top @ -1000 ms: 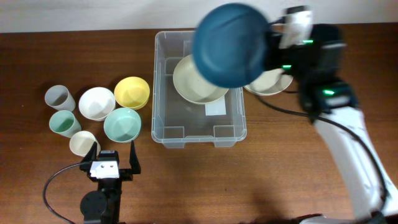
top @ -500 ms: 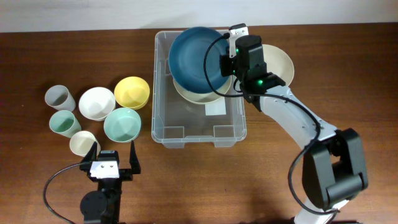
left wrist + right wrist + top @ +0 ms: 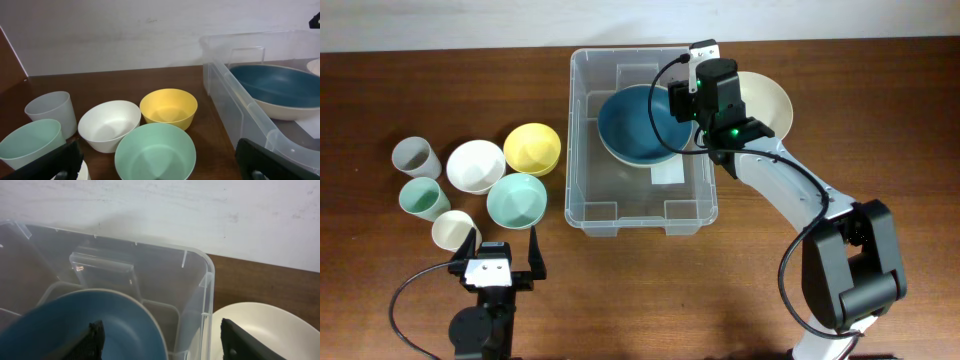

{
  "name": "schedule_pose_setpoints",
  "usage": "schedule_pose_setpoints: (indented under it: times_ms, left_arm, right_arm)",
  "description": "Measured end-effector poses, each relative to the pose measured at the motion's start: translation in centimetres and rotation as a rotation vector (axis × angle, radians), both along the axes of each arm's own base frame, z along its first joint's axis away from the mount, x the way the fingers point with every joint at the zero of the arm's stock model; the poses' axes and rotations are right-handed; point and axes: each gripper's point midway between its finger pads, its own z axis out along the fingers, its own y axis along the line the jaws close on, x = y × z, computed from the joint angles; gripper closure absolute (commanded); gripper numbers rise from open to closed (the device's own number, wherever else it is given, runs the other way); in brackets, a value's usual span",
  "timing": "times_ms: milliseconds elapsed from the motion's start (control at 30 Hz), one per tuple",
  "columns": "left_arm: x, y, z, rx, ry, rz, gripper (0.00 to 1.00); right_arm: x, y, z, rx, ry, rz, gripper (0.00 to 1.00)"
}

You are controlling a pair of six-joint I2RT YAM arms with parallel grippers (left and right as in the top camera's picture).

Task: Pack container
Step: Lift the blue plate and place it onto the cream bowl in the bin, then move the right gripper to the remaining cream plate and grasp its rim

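The container [image 3: 640, 224] is a clear bin in the middle of the table. Inside it a dark blue bowl [image 3: 638, 122] rests on a cream bowl [image 3: 626, 160], near the far end. My right gripper [image 3: 696, 96] hovers over the bin's far right wall, open. In the right wrist view its jaws [image 3: 167, 342] straddle that wall [image 3: 202, 275], one finger over the blue bowl [image 3: 75, 325], the other over a cream bowl [image 3: 265, 325] outside. My left gripper [image 3: 503, 246] is open near the front edge, with nothing in it [image 3: 157, 167].
Left of the bin stand a yellow bowl [image 3: 532, 148], a white bowl [image 3: 475, 165] and a mint bowl [image 3: 517, 200]. Further left are a grey cup [image 3: 415, 157], a mint cup [image 3: 424, 197] and a cream cup [image 3: 454, 230]. A cream bowl [image 3: 772, 100] sits right of the bin.
The right arm carried the blue bowl down into the container onto the cream bowl, then its jaws opened and let it go. The left arm has not moved.
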Motion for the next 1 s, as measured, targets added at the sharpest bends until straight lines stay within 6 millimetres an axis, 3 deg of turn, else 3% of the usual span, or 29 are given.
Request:
schedule_pose_setpoints:
  times_ms: [200, 333, 467, 533, 600, 800, 900, 1000]
  left_arm:
    - [0.0, 0.0, 0.0, 0.0, 0.0, 0.0, 0.01]
    - [0.0, 0.0, 0.0, 0.0, 0.0, 0.0, 0.0]
    - [0.0, 0.0, 0.0, 0.0, 0.0, 0.0, 0.0]
    - [0.0, 0.0, 0.0, 0.0, 0.0, 0.0, 0.0]
    - [0.0, 0.0, 0.0, 0.0, 0.0, 0.0, 0.0]
    - [0.0, 0.0, 0.0, 0.0, 0.0, 0.0, 0.0]
    - [0.0, 0.0, 0.0, 0.0, 0.0, 0.0, 0.0]
    - [0.0, 0.0, 0.0, 0.0, 0.0, 0.0, 0.0]
  right_arm:
    - [0.0, -0.1, 0.2, -0.002, 0.001, -0.002, 0.3]
    - [-0.8, -1.6, 1.5, -0.039, 0.017, -0.056, 0.3]
    - [-1.4, -4.9, 6.0, -0.08, -0.01, -0.167, 0.3]
    - [-2.0, -8.3, 7.9, -0.107, 0.003, -0.247, 0.3]
    - [-2.3, -12.0, 8.3, -0.107, 0.027, -0.334, 0.31]
    - [-3.0, -21.2, 5.3, -0.009, 0.16, -0.481, 0.34]
    - [-2.8, -24.2, 2.8, 0.078, 0.221, -0.492, 0.34]
    - [-2.6, -25.6, -1.3, 0.142, 0.318, -0.486, 0.34]
